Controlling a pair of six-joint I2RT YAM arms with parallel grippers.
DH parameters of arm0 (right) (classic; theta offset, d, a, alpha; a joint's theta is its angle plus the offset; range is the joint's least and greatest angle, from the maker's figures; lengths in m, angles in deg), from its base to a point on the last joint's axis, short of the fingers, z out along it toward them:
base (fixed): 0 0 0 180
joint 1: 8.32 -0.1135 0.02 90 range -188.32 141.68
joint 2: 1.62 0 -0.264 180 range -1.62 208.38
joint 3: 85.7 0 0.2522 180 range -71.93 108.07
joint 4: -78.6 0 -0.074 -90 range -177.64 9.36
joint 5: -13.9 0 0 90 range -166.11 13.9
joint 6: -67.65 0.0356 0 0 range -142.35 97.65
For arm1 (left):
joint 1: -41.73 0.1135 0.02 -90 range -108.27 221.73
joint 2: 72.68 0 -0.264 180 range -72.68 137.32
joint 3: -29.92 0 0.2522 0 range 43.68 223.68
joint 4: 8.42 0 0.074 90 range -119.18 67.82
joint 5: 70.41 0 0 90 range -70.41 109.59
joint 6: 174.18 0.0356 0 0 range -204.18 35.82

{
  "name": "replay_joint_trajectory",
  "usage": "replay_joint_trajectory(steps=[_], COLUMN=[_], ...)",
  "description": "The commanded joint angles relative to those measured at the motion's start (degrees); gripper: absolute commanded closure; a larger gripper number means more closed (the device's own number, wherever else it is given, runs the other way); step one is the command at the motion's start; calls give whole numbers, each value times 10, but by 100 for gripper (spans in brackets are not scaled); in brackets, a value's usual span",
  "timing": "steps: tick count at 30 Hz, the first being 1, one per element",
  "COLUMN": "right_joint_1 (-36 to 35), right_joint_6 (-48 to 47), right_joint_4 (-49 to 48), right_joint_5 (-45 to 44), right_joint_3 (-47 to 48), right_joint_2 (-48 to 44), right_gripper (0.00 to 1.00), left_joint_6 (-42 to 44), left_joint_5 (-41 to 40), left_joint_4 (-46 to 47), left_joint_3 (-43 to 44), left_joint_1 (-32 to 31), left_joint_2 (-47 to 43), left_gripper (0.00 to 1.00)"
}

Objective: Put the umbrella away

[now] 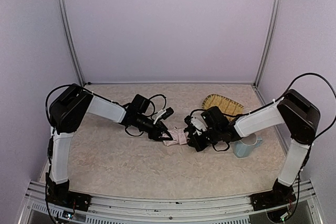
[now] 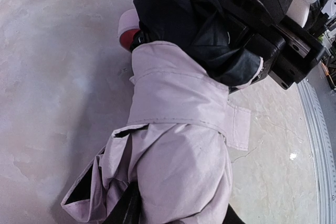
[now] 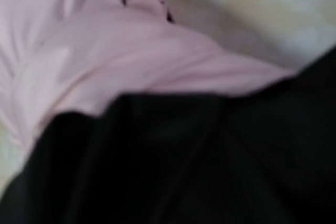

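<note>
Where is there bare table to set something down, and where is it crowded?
Bare: the near strip of table in front of the umbrella, and the far-left corner behind the left arm. Crowded: the middle, where left gripper and right gripper meet on it, and the right, with bamboo tray and pale jug.

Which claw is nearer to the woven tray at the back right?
Right. The right claw is at the umbrella, just in front and left of the tray. The left claw is at the umbrella's other end, farther left.
</note>
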Motion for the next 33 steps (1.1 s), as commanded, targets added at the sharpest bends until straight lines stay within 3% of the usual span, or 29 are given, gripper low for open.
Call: replay_joint_trajectory(steps=[1, 3, 6, 9, 10, 12, 13, 16, 22, 26, 30, 33], right_joint_1=[-18, -40, -43, -42, -38, -32, -32, -37, -48, -48, -50, -57], right_joint_6=[-52, -96, -144, -199, -219, -269, -287, -359, -503, -530, -538, -539], right_joint_4=[-13, 7, 127, 272, 313, 376, 396, 419, 428, 421, 379, 355], right_joint_5=[-11, 25, 119, 99, 90, 65, 30, -49, -70, -105, -115, -151], right_joint_3=[-32, -39, 21, 132, 163, 219, 242, 282, 338, 371, 350, 324], right_joint_2=[-28, -78, -139, -145, -140, -117, -104, -60, 27, 77, 108, 129], right_gripper=[100, 100, 80, 60, 49, 10, 1, 0, 6, 13, 19, 29], left_joint_6=[7, 14, 29, 45, 48, 64, 72, 92, 114, 123, 126, 130], left_joint_5=[-131, -129, -123, -111, -106, -84, -72, -55, -59, -56, -54, -52], left_joint_4=[-136, -136, -152, -182, -188, -203, -211, -234, -273, -282, -289, -293], left_joint_3=[-36, -36, -25, -3, 2, 6, 9, 21, 50, 54, 60, 64], left_joint_1=[10, 11, 10, 11, 10, 10, 10, 8, -2, -3, -2, -3], left_joint_2=[66, 59, 57, 64, 65, 65, 65, 72, 83, 81, 86, 89], left_gripper=[100, 100, 100, 100, 100, 100, 100, 100, 100, 100, 100, 100])
